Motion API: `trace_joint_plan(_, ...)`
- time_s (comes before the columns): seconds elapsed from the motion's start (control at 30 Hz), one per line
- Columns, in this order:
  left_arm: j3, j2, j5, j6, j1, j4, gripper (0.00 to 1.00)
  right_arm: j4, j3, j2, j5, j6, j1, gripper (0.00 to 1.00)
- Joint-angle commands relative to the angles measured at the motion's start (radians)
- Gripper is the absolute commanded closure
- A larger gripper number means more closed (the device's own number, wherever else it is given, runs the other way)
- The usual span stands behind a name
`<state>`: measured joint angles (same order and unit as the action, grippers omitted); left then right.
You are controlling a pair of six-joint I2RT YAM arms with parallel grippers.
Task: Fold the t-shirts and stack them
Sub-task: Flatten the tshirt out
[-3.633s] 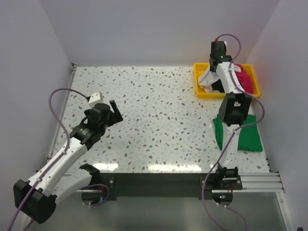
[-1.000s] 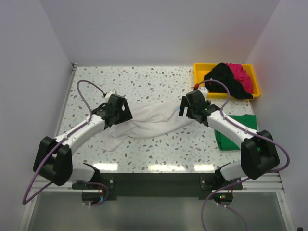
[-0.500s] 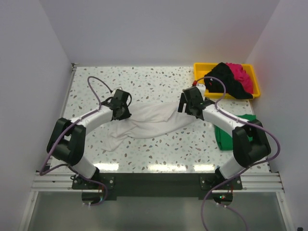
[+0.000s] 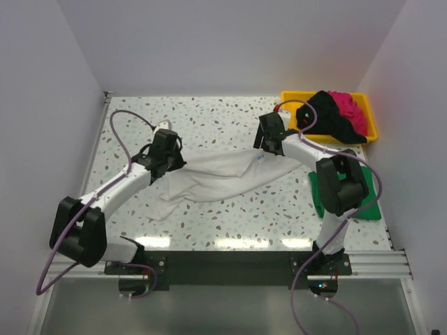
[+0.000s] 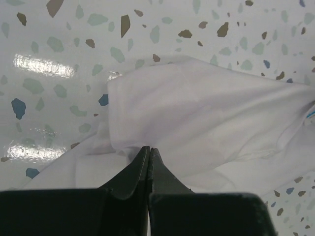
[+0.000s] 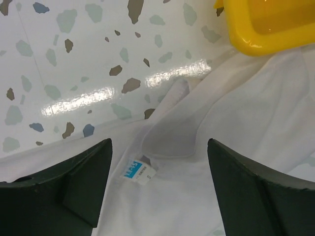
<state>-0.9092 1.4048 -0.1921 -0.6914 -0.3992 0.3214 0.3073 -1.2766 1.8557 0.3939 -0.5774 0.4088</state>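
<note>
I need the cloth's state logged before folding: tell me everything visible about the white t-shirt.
The white cotton t-shirt lies unfolded and rumpled across the middle of the speckled table. It is stretched in a band between both arms, with one corner trailing toward the near edge. Its neckline faces up, showing a small blue-and-white size label marked S. The left gripper pinches a bunched fold with shut fingers. The right gripper hangs open over the neckline.
</note>
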Motion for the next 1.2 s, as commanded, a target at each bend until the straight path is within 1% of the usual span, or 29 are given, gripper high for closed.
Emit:
trace_joint_plan(0.0,0.026,-0.093,-0.014,0.033,0.01,-0.05,1.0,-0.019,-0.064,0.049,0.042,-0.01,-0.013,0.23)
trace_joint_plan(0.07,0.038,-0.128,-0.007,0.033,0.008,-0.051,1.0,-0.002,-0.085,0.069,0.066,-0.007,-0.011,0.31)
trace_joint_plan(0.13,0.039,-0.145,0.002,0.035,0.008,-0.047,1.0,-0.008,-0.086,0.091,0.066,-0.006,-0.013,0.36)
trace_joint_plan(0.17,0.044,-0.161,0.002,0.035,0.008,-0.042,1.0,-0.014,-0.084,0.095,0.057,-0.004,-0.013,0.42)
trace_joint_plan(0.23,0.046,-0.173,0.005,0.036,0.008,-0.042,1.0,-0.019,-0.084,0.108,0.046,-0.006,-0.013,0.48)
trace_joint_plan(0.3,0.046,-0.182,-0.003,0.036,0.008,-0.035,1.0,-0.013,-0.084,0.112,0.034,-0.009,-0.015,0.58)
trace_joint_plan(0.33,0.046,-0.187,-0.004,0.036,0.01,-0.028,1.0,-0.011,-0.083,0.109,0.033,-0.01,-0.015,0.71)
trace_joint_plan(0.4,0.044,-0.193,-0.01,0.038,0.01,-0.024,1.0,-0.019,-0.067,0.093,0.033,-0.016,-0.015,0.88)
trace_joint_plan(0.43,0.043,-0.202,-0.013,0.036,0.008,-0.019,1.0,-0.026,-0.058,0.062,0.026,-0.004,-0.015,1.0)
trace_joint_plan(0.5,0.029,-0.211,-0.033,0.038,0.01,-0.009,1.0,-0.037,-0.03,0.011,0.02,0.008,-0.013,1.0)
trace_joint_plan(0.53,0.021,-0.228,-0.043,0.038,0.01,0.002,1.0,-0.042,-0.017,-0.056,0.025,0.023,-0.015,1.0)
trace_joint_plan(0.63,-0.029,-0.272,-0.078,0.033,0.01,0.033,1.0,-0.056,0.054,-0.182,0.063,0.059,-0.013,1.0)
trace_joint_plan(0.67,-0.051,-0.291,-0.095,0.03,0.008,0.038,1.0,-0.065,0.069,-0.273,0.074,0.068,-0.015,1.0)
trace_joint_plan(0.73,-0.072,-0.355,-0.121,0.029,0.01,0.053,1.0,-0.063,0.097,-0.38,0.103,0.108,-0.013,1.0)
trace_joint_plan(0.77,-0.097,-0.377,-0.136,0.03,0.01,0.057,1.0,-0.054,0.106,-0.476,0.114,0.122,-0.015,1.0)
trace_joint_plan(0.8,-0.109,-0.398,-0.165,0.032,0.01,0.065,1.0,-0.028,0.108,-0.519,0.12,0.135,-0.015,1.0)
trace_joint_plan(0.83,-0.144,-0.439,-0.184,0.03,0.01,0.082,1.0,-0.01,0.096,-0.558,0.129,0.163,-0.016,1.0)
trace_joint_plan(0.87,-0.164,-0.458,-0.199,0.03,0.008,0.091,1.0,0.01,0.088,-0.64,0.128,0.174,-0.016,1.0)
trace_joint_plan(0.93,-0.222,-0.521,-0.234,0.033,0.01,0.103,1.0,0.047,0.069,-0.722,0.125,0.203,-0.018,1.0)
trace_joint_plan(0.97,-0.243,-0.541,-0.25,0.038,0.008,0.104,1.0,0.064,0.062,-0.796,0.12,0.211,-0.016,1.0)
trace_joint_plan(1.03,-0.304,-0.598,-0.265,0.043,0.008,0.114,1.0,0.076,0.036,-0.874,0.105,0.232,-0.016,1.0)
trace_joint_plan(1.07,-0.324,-0.616,-0.273,0.043,0.01,0.119,1.0,0.087,0.02,-0.904,0.073,0.24,-0.016,1.0)
trace_joint_plan(1.1,-0.342,-0.632,-0.283,0.043,0.007,0.125,1.0,0.11,0.004,-0.965,0.059,0.244,-0.016,1.0)
trace_joint_plan(1.17,-0.404,-0.679,-0.291,0.044,0.008,0.148,1.0,0.128,-0.049,-1.018,0.021,0.26,-0.015,1.0)
